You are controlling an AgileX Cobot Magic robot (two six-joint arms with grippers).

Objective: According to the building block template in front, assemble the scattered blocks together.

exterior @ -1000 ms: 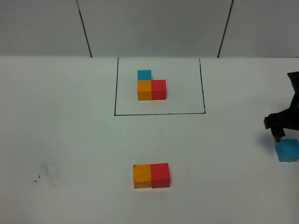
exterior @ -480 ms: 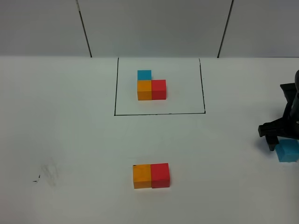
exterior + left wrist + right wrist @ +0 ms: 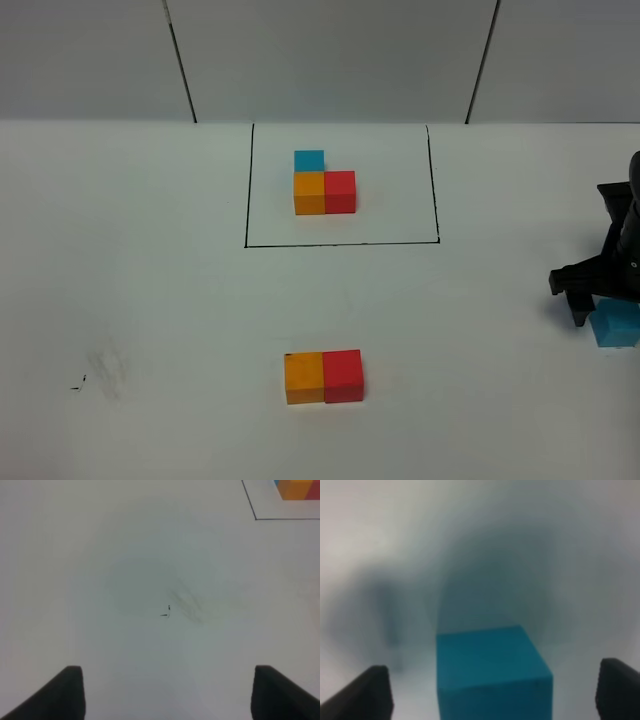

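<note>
The template [image 3: 324,185] is a light blue, orange and red L-shaped trio inside a black outline at the back centre. A loose orange cube [image 3: 304,377] and a loose red cube [image 3: 343,375] sit side by side, touching, at the front centre. The loose light blue cube [image 3: 617,323] sits at the far right edge. My right gripper [image 3: 606,312] is open and low around it; in the right wrist view the cube [image 3: 492,672] lies between the two fingertips [image 3: 367,692]. My left gripper [image 3: 167,695] is open and empty over bare table; it is out of the high view.
The template's corner [image 3: 298,489] and its black outline [image 3: 252,510] show in the left wrist view. A faint smudge with a small black mark [image 3: 100,375] lies at the front left. A grey back wall with dark seams [image 3: 180,60] stands behind.
My right gripper has moved down and a little left, coming lower around the light blue cube. The cubes have not moved.
</note>
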